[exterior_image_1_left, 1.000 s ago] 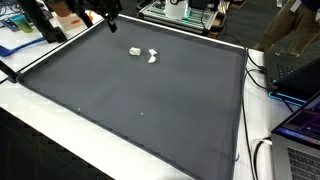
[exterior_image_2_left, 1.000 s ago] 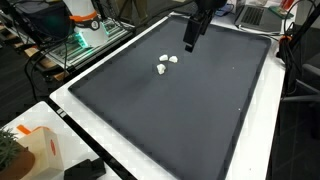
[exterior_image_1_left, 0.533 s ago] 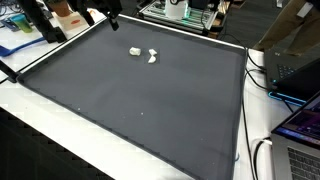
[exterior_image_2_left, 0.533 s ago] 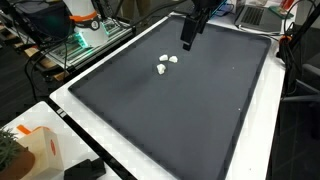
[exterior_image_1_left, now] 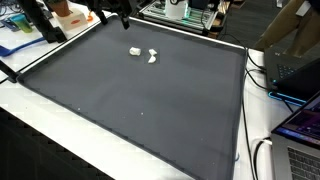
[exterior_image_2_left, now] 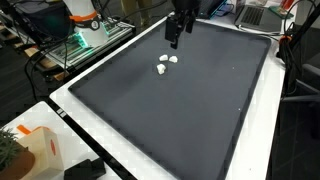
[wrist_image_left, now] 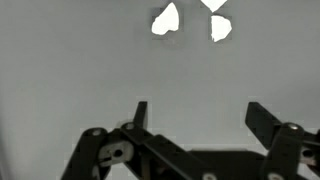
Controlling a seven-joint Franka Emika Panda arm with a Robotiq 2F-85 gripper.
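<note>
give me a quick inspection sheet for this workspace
surface: dark mat on a white table, flat
job's things: white pieces lying close together on the mat, untouched
clutter: nothing seen on the mat
claw: claw open, empty, above the mat, just short of the pieces
cables: black cables along the table's edge
surroundings: laptop, beige carton, benches with gear behind

white lumps (wrist_image_left: 165, 18): three, close together just ahead of the gripper (wrist_image_left: 197, 106)
dark mat (wrist_image_left: 60, 70): one, spread beneath the gripper
</note>
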